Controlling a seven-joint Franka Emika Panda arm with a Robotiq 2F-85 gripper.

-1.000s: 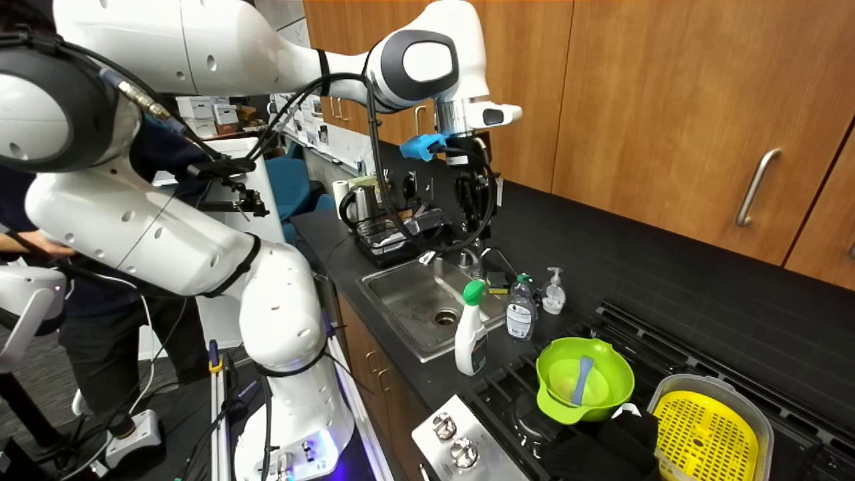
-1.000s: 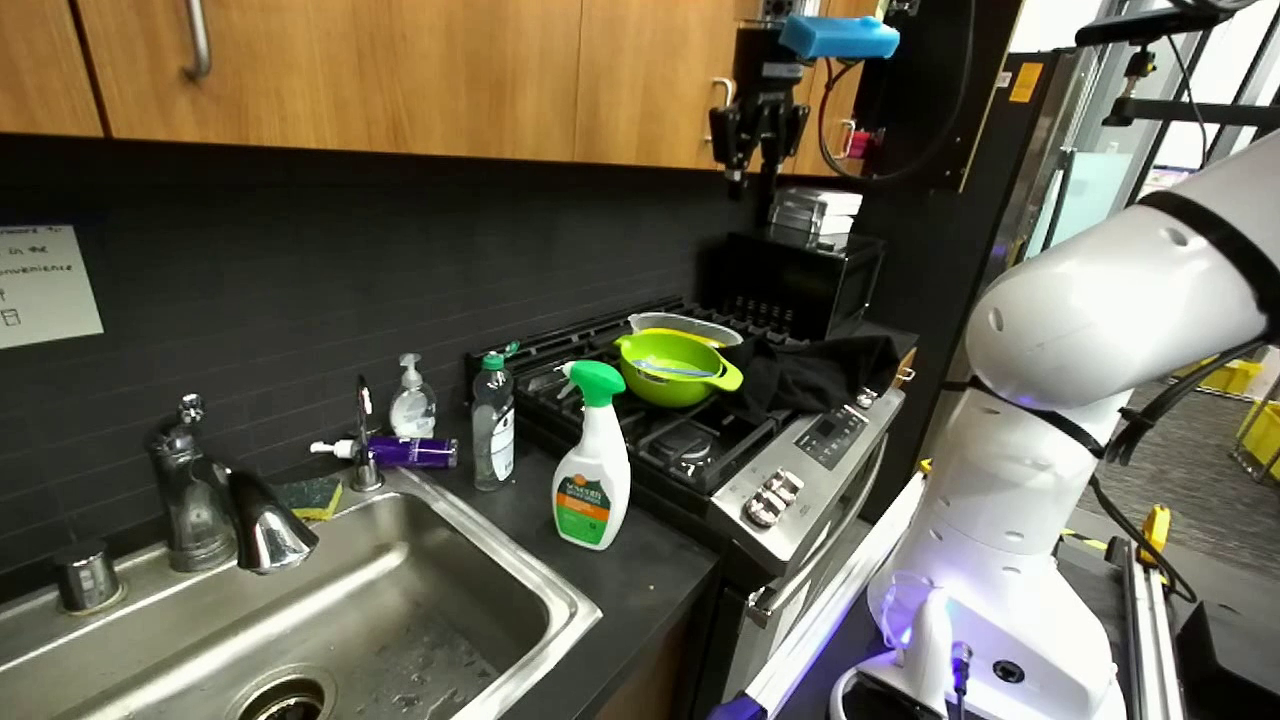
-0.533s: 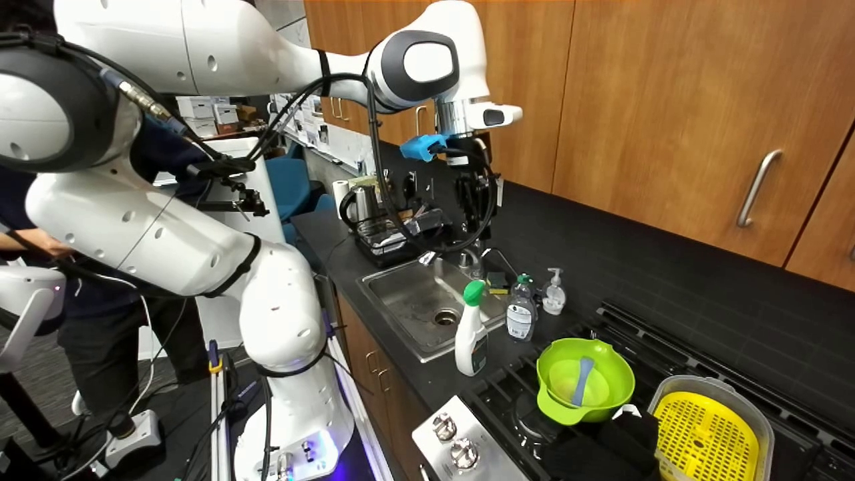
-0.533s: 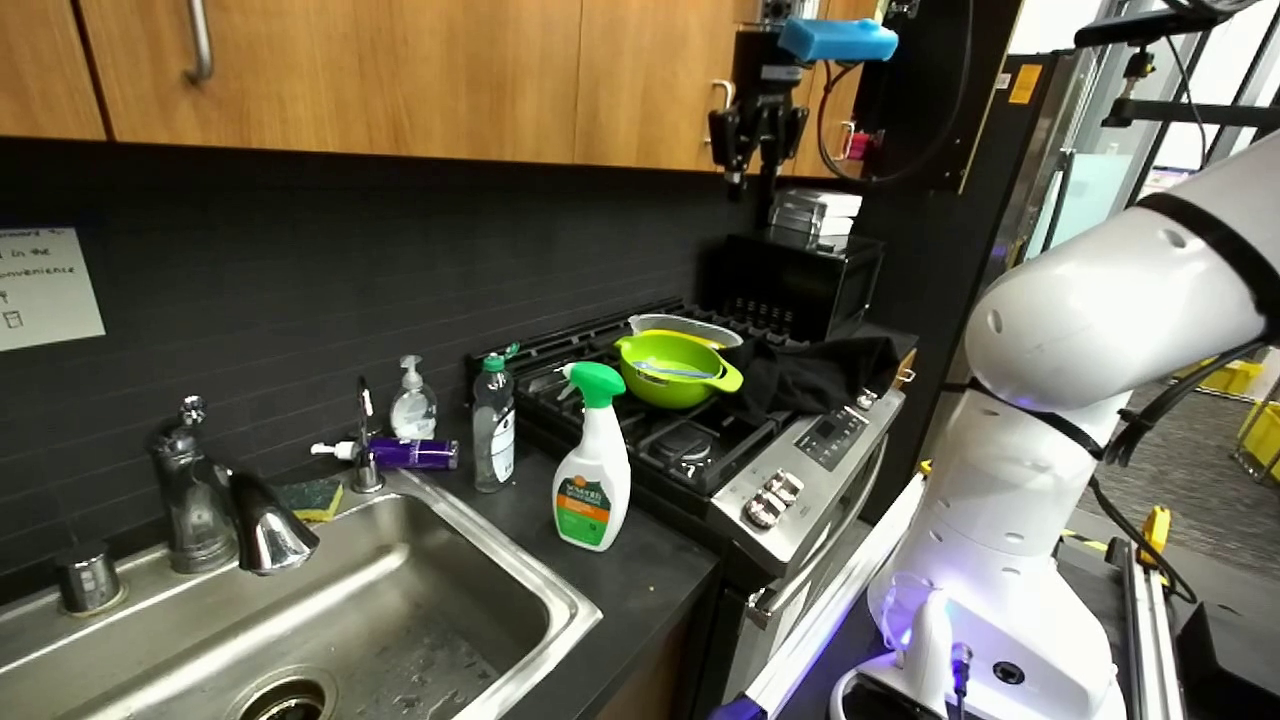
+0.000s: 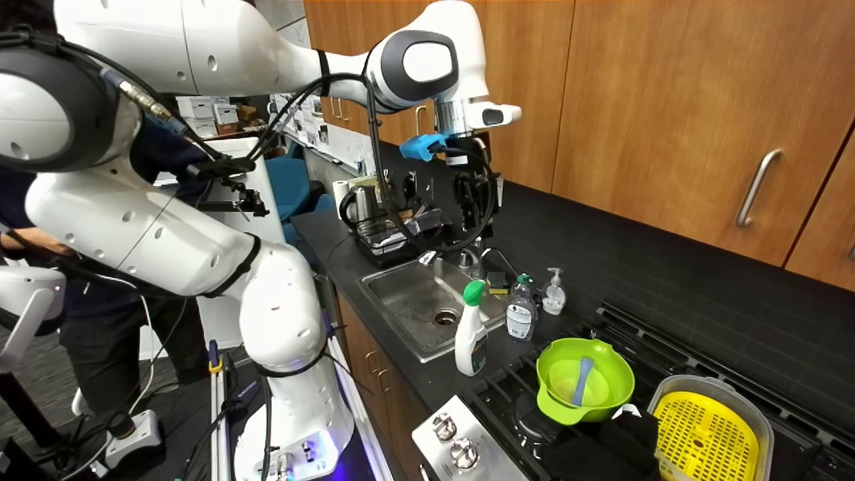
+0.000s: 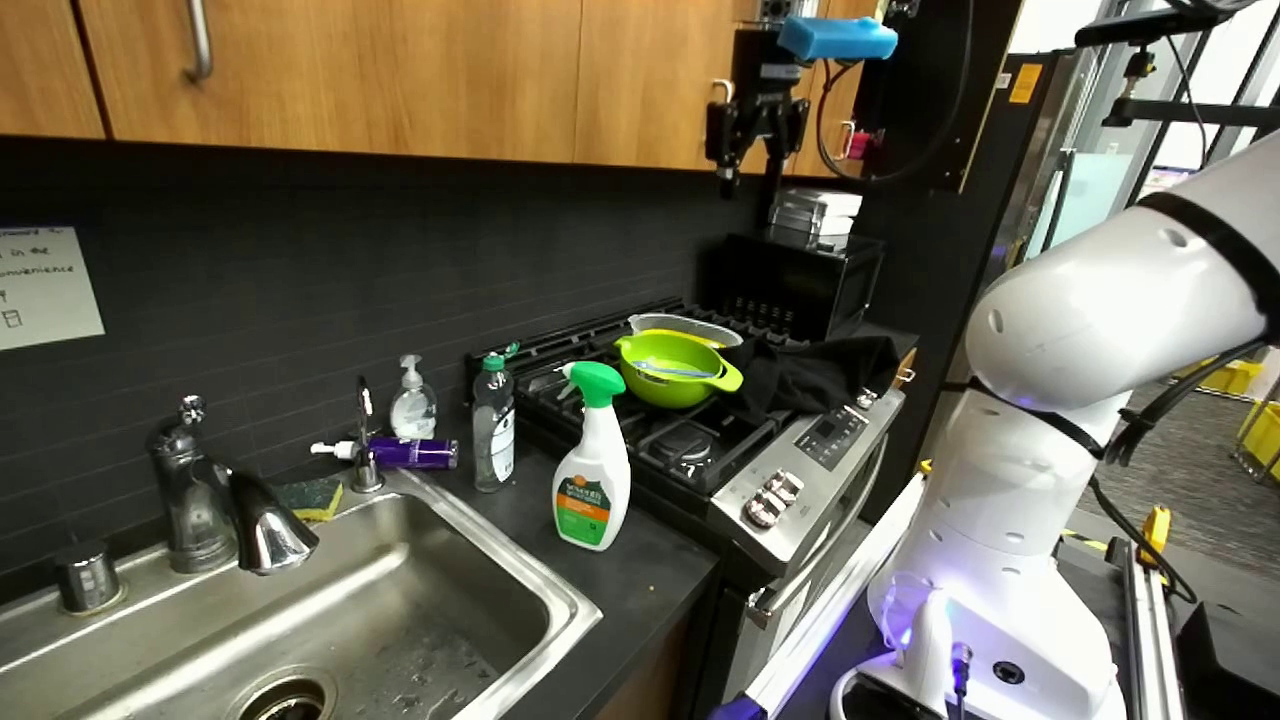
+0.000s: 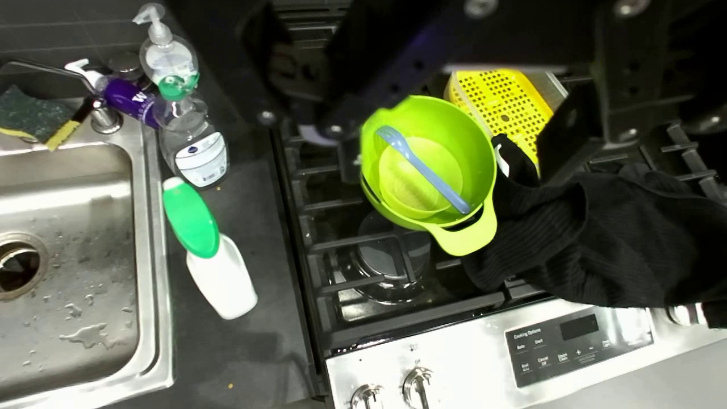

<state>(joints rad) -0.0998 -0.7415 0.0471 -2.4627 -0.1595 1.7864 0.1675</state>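
Wider apart than a moment ago, the fingers (image 6: 722,140) have spread out, while the white arm (image 5: 284,327) stays in the same spot. They are loose and hold just air, with a gap you can see between them. They point down and hang up high, in front of the wooden cupboards (image 6: 450,80) in an exterior view, well apart from all the things below. Looking down in the wrist view, you see the green bowl (image 7: 474,153) in the gap between the fingers. It sits far below them on the stove (image 7: 448,341), on the side close to the sink (image 7: 150,261). A blue tool (image 7: 429,176) lies slanted inside it. Next to the bowl on the stove is a gray tub (image 5: 765,434) with a yellow basket (image 5: 701,427) full of little holes in it. A black cloth (image 7: 596,244) lies bunched up beside the bowl; I cannot tell if they touch. On the counter (image 6: 640,575), between the stove and the sink, a white spray bottle (image 6: 594,468) with a green top stands up straight. A clear soap bottle (image 6: 492,430) stands near it, just beside the stove, and a clear pump bottle (image 6: 412,408) stands farther back. A purple bottle (image 6: 418,453) lies on its side near the pump bottle. A sponge (image 7: 34,116) rests on the sink's edge.
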